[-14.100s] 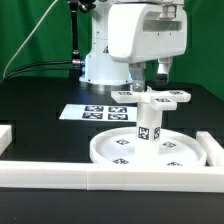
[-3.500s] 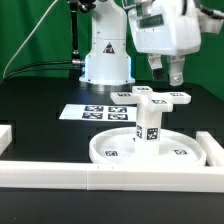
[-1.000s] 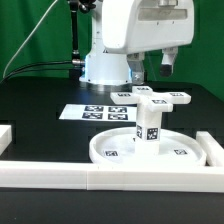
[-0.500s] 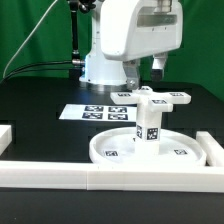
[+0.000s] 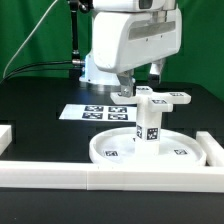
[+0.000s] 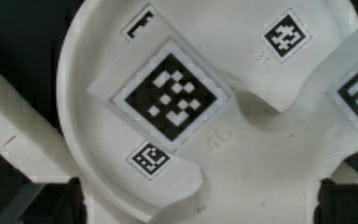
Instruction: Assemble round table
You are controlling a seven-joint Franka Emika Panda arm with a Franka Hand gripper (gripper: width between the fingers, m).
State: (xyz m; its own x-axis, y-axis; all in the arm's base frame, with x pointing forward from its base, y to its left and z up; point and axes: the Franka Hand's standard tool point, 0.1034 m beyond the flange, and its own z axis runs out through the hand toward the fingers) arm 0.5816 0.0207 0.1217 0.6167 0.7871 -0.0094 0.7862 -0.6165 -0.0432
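We see the round disc lying on the black bench, the leg upright at its centre with the cross foot on top. White rails border the bench; green curtain behind. The fingers hang just above the foot; they are open.

The arm has smooth white rounded shells, a boxy white wrist housing and dark fingers below it.
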